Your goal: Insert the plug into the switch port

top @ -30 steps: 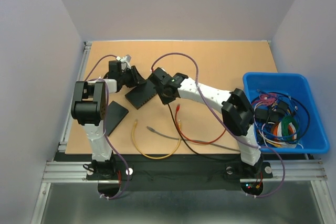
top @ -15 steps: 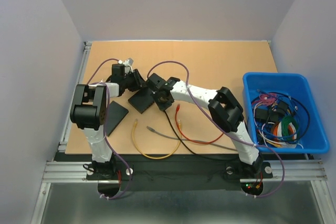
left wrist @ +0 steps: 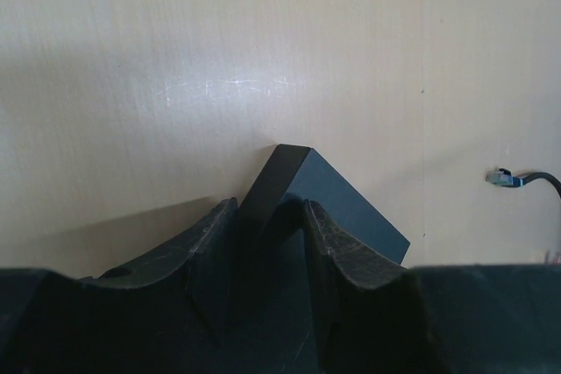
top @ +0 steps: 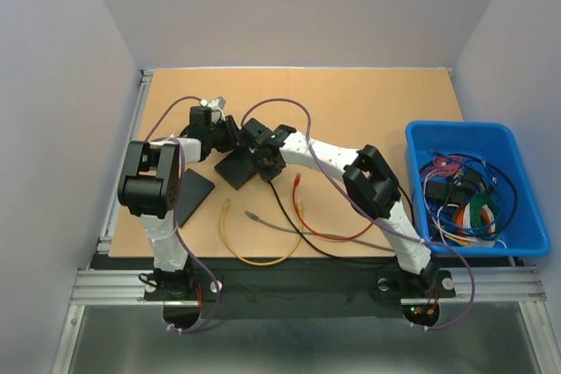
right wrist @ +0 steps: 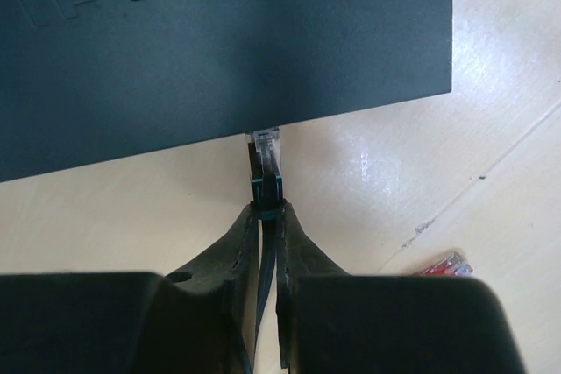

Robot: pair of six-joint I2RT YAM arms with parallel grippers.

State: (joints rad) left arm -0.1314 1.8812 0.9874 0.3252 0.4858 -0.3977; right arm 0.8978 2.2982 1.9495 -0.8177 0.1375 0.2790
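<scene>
The black switch (top: pixel 237 167) lies on the wooden table left of centre; its lid reads TP-LINK in the right wrist view (right wrist: pixel 219 50). My left gripper (top: pixel 224 131) is shut on the switch's far corner (left wrist: pixel 280 186). My right gripper (top: pixel 266 161) is shut on a black cable just behind its clear plug (right wrist: pixel 266 153). The plug's tip touches the switch's near edge; I cannot tell whether it is inside a port. The black cable (top: pixel 294 216) trails toward the table's front.
A second flat black box (top: pixel 193 194) lies left of the switch. Yellow (top: pixel 241 251), grey (top: pixel 280 227) and red (top: pixel 337 232) cables lie on the table in front. A blue bin (top: pixel 473 186) full of cables stands at the right edge.
My right gripper has moved left with the plug, up to the switch's edge. The switch has shifted slightly toward the table's front; my left gripper stays on its corner.
</scene>
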